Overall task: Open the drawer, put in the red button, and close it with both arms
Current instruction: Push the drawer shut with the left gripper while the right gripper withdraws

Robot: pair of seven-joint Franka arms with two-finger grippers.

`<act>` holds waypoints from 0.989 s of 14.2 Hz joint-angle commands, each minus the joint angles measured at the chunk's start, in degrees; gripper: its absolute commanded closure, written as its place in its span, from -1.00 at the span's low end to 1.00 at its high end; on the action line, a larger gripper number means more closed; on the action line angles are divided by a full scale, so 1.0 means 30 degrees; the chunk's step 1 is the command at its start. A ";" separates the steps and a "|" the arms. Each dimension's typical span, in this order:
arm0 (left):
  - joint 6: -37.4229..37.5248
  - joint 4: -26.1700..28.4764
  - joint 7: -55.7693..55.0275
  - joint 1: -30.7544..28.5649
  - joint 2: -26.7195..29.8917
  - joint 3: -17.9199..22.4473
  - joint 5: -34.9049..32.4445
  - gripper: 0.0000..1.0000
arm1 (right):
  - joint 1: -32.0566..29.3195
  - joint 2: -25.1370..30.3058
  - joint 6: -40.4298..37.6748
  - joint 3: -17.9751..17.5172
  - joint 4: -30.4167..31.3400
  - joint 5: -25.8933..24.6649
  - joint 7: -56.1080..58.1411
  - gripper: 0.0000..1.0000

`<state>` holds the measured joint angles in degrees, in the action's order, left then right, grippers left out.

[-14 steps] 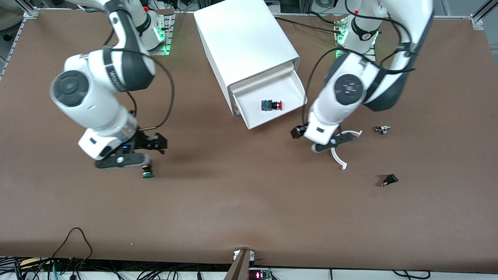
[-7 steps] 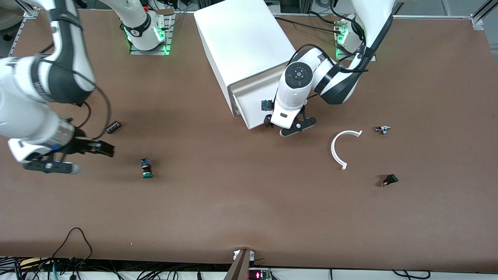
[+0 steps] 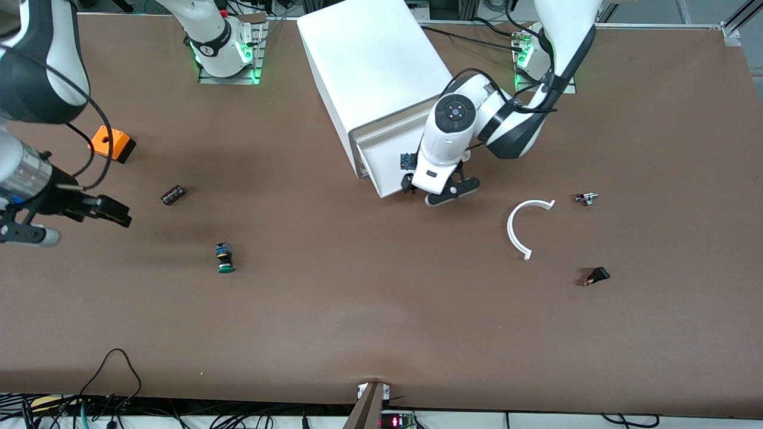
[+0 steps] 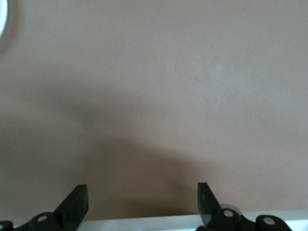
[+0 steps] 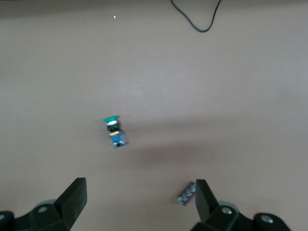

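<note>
Since half a second earlier, right gripper (image 3: 65, 217) had swung outward, fingers spread, empty; left gripper (image 3: 442, 192), released, sat at drawer (image 3: 381, 170) front to push; button (image 3: 408, 161) inside.

A white cabinet (image 3: 375, 65) is sitting on a brown table (image 3: 381, 322). An orange box (image 3: 111, 143), a green-capped button (image 3: 225, 258) and a white curved strip (image 3: 520, 229) are showing.

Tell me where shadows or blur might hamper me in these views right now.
Front view: even light, soft arm shadows on the table, the left gripper covers the right part of the drawer. Left wrist view: a broad dark shadow on bare table. Right wrist view: slightly soft, the green button still readable.
</note>
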<state>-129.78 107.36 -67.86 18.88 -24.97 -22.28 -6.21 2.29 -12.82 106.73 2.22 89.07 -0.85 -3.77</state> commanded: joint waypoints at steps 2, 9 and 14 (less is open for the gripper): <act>0.0223 0.1040 -0.1138 -0.0054 0.0443 -0.1270 -0.0392 -1.00 | -0.2399 0.1695 0.0194 -0.1620 0.1451 -0.0594 0.5021 -1.00; 0.1425 0.1041 -0.2251 -0.0259 0.0473 -0.3147 0.0338 -1.00 | -0.3604 0.3130 -0.0270 -0.1825 0.1218 -0.0331 0.9373 -1.00; 0.1454 0.1041 -0.2076 -0.0054 0.0298 -0.3265 0.0810 -1.00 | -0.3633 0.2868 -0.1354 -0.1825 0.0573 -0.0273 0.9228 -1.00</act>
<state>-126.04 109.60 -74.08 18.80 -24.99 -31.33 -5.35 -7.41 -4.43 104.74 -1.96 91.29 -1.74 23.49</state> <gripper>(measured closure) 0.000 0.000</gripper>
